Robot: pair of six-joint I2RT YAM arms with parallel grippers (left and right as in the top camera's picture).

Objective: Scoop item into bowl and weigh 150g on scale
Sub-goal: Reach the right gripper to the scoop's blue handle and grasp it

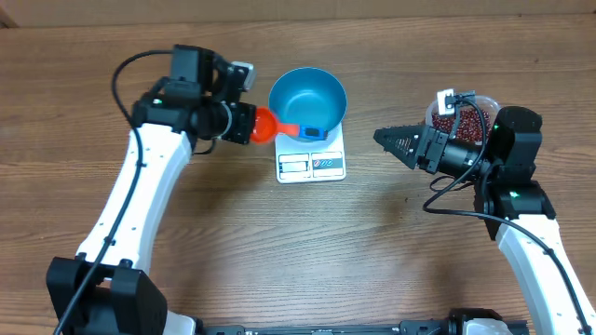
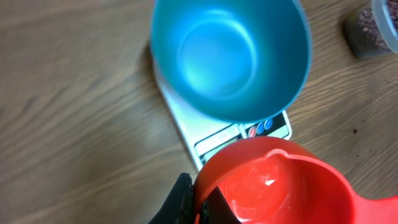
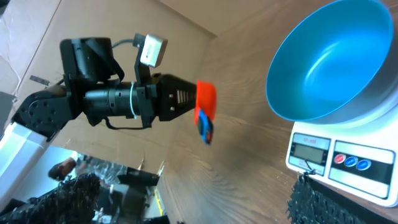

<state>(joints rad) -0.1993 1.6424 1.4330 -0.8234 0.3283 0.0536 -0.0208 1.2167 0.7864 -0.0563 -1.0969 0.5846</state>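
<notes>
Blue bowl upright on the scale, smooth inner wall showing. Left gripper just left of the scale, clamped on a red scoop, its blue handle reaching over the bowl's near rim. Right gripper to the right of the scale, well apart from it, fingers spread wide. Beans heaped in a clear tub farther right of the scale, beside the right arm.
</notes>
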